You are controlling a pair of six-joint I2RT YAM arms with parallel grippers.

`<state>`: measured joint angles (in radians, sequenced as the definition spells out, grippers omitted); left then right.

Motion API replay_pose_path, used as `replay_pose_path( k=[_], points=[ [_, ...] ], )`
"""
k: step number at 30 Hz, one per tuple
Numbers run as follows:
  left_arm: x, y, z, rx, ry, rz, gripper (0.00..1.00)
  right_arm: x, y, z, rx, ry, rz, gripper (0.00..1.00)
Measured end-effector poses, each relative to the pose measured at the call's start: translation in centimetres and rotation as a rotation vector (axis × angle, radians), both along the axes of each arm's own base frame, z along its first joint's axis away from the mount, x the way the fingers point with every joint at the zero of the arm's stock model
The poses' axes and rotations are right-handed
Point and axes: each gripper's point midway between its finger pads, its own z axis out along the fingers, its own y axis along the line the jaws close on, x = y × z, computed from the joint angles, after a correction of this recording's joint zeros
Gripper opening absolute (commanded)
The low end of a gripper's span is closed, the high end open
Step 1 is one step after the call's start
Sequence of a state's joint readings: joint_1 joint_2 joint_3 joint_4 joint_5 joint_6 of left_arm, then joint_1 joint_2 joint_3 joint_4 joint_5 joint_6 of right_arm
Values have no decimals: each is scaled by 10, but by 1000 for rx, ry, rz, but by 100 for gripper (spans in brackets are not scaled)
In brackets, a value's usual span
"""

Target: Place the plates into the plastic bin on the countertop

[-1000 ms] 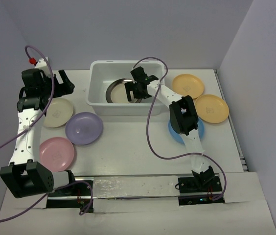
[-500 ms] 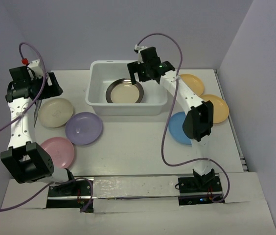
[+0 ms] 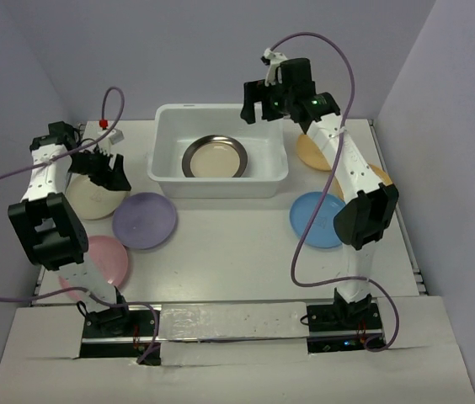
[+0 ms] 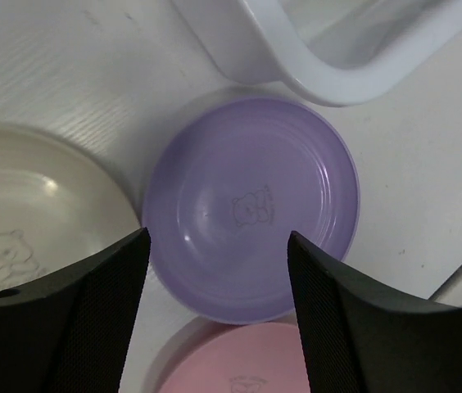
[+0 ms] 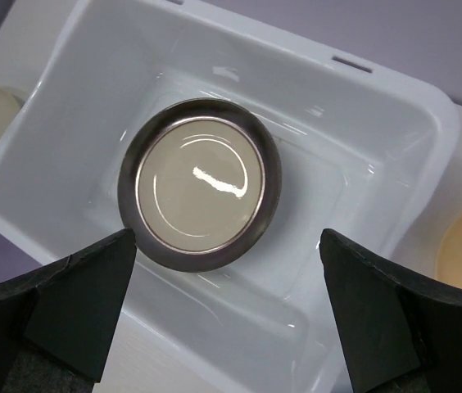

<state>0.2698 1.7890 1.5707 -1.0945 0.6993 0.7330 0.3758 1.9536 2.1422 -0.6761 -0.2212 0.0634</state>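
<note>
Status: left end effector [image 4: 216,246] spread, pinching nothing, poised over lavender plate [image 4: 247,205], which lies on desk [image 4: 67,57] beside cream plate [image 4: 43,196], pink plate [image 4: 223,364] and plastic bin [image 4: 329,90] corner; right end effector [image 5: 227,246] spread, empty, above bin. Metal plate [image 5: 200,182] lies flat inside. Judged step: reach for lavender. Next move needs descent onto its rim, a firm pinch, then lift over bin wall.

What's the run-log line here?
bin: white rectangular plastic tub holds silvery round metal plate | left claw: open, by lavender round plate | right claw: open, above tub
</note>
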Motion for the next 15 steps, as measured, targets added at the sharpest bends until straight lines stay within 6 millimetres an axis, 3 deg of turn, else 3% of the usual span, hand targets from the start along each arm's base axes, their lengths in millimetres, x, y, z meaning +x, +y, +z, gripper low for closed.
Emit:
replay_pose_path(
  k=[6, 15],
  points=[
    [-2, -23, -40, -13, -17, -143, 69, 4, -36, 7, 32, 23, -57, 100],
    [28, -28, -85, 3, -89, -250, 68, -37, -67, 53, 65, -33, -80, 100]
  ],
)
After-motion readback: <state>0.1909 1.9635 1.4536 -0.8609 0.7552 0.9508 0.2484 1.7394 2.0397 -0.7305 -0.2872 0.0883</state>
